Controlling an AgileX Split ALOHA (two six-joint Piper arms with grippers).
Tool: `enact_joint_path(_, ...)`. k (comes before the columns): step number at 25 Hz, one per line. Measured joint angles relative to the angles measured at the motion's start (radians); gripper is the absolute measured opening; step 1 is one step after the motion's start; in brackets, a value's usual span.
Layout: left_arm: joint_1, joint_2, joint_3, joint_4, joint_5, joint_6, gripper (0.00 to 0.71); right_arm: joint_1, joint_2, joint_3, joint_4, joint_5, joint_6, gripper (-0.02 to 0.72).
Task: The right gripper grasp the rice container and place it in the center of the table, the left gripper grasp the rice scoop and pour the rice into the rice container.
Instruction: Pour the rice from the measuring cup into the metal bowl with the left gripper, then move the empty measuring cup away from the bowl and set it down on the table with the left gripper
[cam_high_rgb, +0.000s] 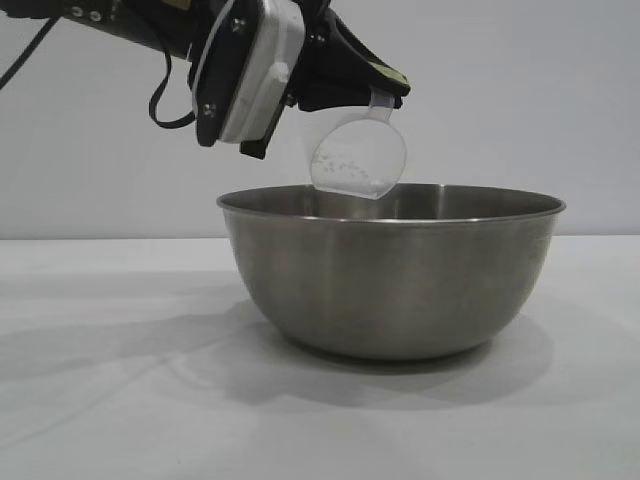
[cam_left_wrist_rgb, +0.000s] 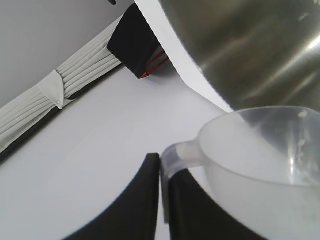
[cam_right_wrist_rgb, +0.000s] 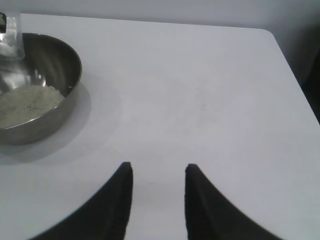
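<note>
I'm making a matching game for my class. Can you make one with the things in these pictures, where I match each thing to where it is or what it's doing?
Things:
1. rice scoop
2. rice container
3. rice
4. right gripper

Places or states:
A. open above bare table, holding nothing
B. piled inside the steel bowl
C. tipped over the bowl, pinched by its handle in the left gripper
D. standing on the white table

Pairs: 1-C, 2-D, 3-B, 4-A
</note>
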Motion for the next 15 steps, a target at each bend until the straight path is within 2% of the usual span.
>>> enact_joint_path(5,0.0,0.0,0.0,-0.39,-0.096,-0.471,0.0,0.0,0.0,0.0,0.0,0.0,0.0,0.243)
enact_joint_path(8,0.015,0.0,0.0,-0.542,-0.11,-0.721,0.0,0.0,0.0,0.0,0.0,0.0,0.0,0.243)
enact_joint_path(11,0.047,-0.002,0.031,-0.67,-0.124,-0.858,0.0,0.0,0.0,0.0,0.0,0.0,0.0,0.243)
enact_joint_path(15,0.106,-0.008,0.133,-0.79,-0.124,-0.908,0.0,0.0,0.0,0.0,0.0,0.0,0.0,0.243)
